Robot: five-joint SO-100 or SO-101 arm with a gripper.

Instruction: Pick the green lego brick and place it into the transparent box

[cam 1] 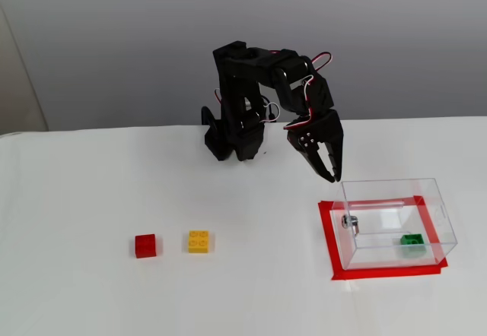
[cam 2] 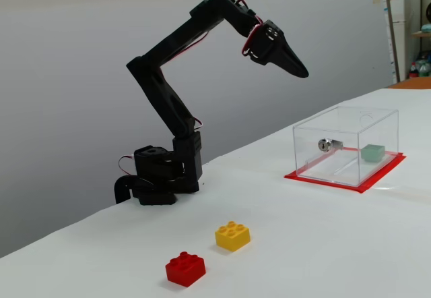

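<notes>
The green lego brick (cam 1: 412, 243) lies on the floor of the transparent box (cam 1: 437, 213), near its front right corner; in the other fixed view the brick (cam 2: 372, 152) shows pale through the box wall (cam 2: 377, 126). My gripper (cam 1: 329, 172) hangs in the air to the left of the box and well above the table, its black fingers together and empty. From the side, the gripper (cam 2: 301, 71) points down and right, high above the box's left end.
The box stands on a red tape rectangle (cam 1: 329, 237) and has a small metal fitting (cam 1: 347, 221) on its left wall. A red brick (cam 1: 145, 245) and a yellow brick (cam 1: 198, 241) lie on the white table at front left. The arm's base (cam 1: 232, 134) sits at the back.
</notes>
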